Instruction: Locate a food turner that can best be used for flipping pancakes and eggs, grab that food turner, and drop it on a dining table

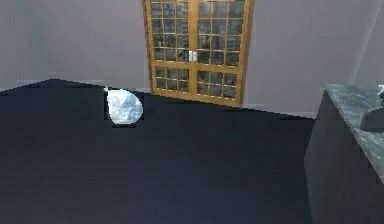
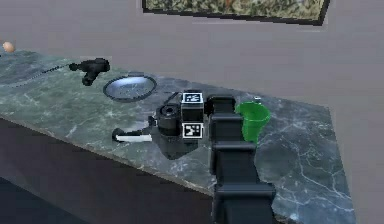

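On the grey marble counter (image 2: 300, 150) my arm reaches out from the arm side view's bottom edge, with two white marker squares at its far end. Left of them is the gripper (image 2: 148, 131), low over the countertop. A small dark and white utensil-like thing (image 2: 122, 137) lies on the counter at the fingers. I cannot tell whether the gripper holds anything. Farther out on the counter lies a black tool with a long thin handle (image 2: 90, 69), and beside it a round dark-rimmed pan (image 2: 129, 88).
A green cup (image 2: 255, 119) stands just right of the arm. A small orange ball (image 2: 8, 46) sits at the counter's far left, and a framed picture (image 2: 235, 8) hangs above. The forward view has dark floor, a white bag (image 1: 124, 107), a glazed wooden double door (image 1: 197, 50) and the counter's end (image 1: 350, 110).
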{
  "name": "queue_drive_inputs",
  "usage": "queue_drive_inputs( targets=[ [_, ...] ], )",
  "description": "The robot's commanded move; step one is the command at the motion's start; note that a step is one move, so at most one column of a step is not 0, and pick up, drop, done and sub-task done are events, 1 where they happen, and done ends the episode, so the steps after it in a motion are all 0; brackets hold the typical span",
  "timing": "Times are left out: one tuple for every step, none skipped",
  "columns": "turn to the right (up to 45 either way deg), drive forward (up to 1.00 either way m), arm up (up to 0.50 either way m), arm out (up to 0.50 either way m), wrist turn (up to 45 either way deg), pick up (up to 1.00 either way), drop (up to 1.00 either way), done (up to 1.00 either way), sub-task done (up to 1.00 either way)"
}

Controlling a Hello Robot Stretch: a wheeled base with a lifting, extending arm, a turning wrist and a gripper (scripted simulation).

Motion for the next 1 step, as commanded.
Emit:
queue_drive_inputs(
  targets=[
    [0.0, 0.00, 0.04, 0.00, 0.0, 0.00, 0.00, 0.00, 0.00]
  ],
)
